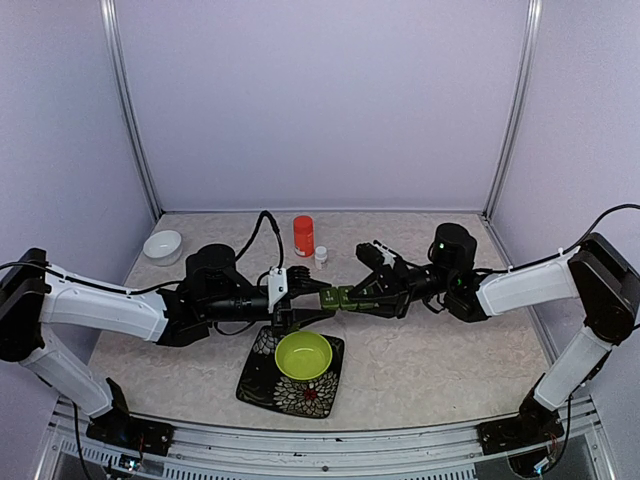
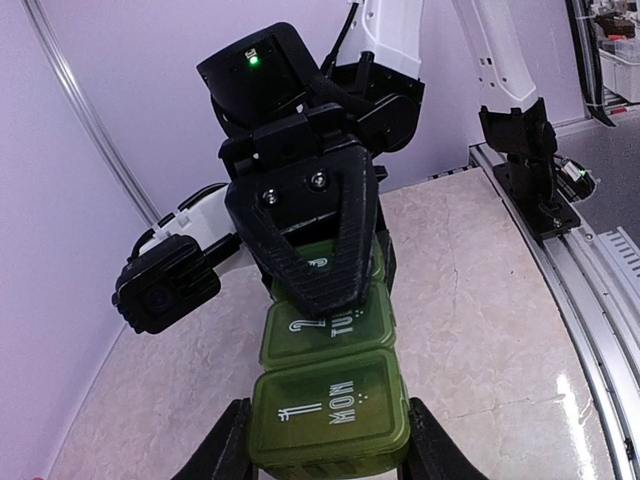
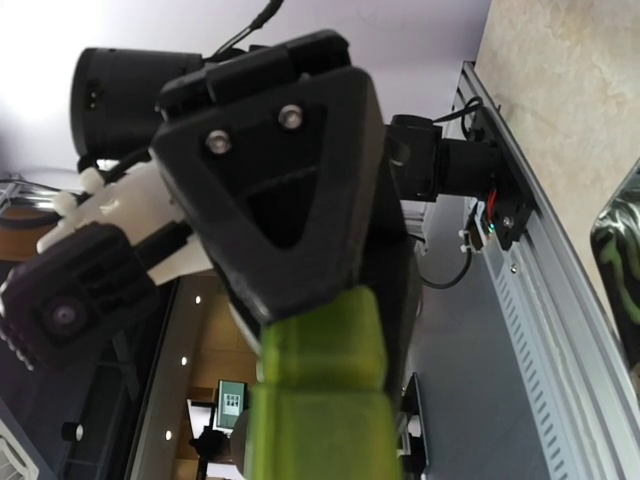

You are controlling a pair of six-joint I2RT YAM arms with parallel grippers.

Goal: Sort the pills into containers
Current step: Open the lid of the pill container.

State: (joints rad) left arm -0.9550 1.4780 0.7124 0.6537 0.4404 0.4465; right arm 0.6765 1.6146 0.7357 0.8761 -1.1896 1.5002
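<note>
The containers are a dark green pillbox (image 1: 340, 297) of three lidded compartments, held in the air between both arms above the table. In the left wrist view the pillbox (image 2: 330, 405) shows its lids marked "1 MON" and "2 TU". My left gripper (image 2: 330, 450) is shut on the sides of the MON compartment. My right gripper (image 2: 318, 262) is shut on the far end compartment, one finger across its lid. The right wrist view shows the pillbox (image 3: 320, 400) edge-on under a black finger (image 3: 290, 200). No pills show.
An orange bottle (image 1: 303, 235) and a small white bottle (image 1: 321, 254) stand at the back. A white bowl (image 1: 162, 245) sits at the back left. A lime-green bowl (image 1: 303, 355) rests on a dark patterned plate (image 1: 258, 385) just below the grippers.
</note>
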